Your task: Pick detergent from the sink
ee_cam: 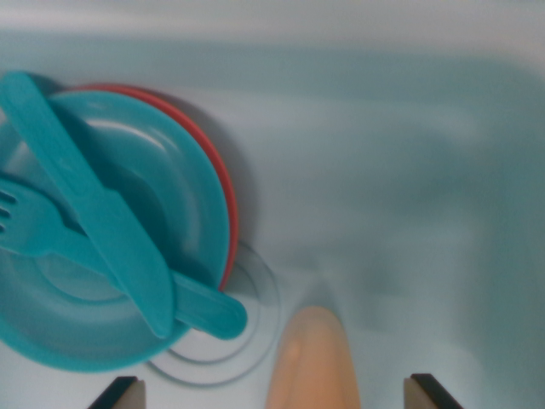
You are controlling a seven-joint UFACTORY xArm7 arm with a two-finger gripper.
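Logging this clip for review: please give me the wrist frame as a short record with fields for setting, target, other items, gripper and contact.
setting: pale sink basin, drain ring near bottom centre
target: peach detergent bottle, top only, at bottom edge
other items: teal plate stacked on red plate; teal knife lying across teal fork on the plate
gripper: gripper open, fingertips either side of the bottle
contact: none visible

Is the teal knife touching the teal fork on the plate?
Touching. In the wrist view the knife lies across the fork, overlapping its handle directly.
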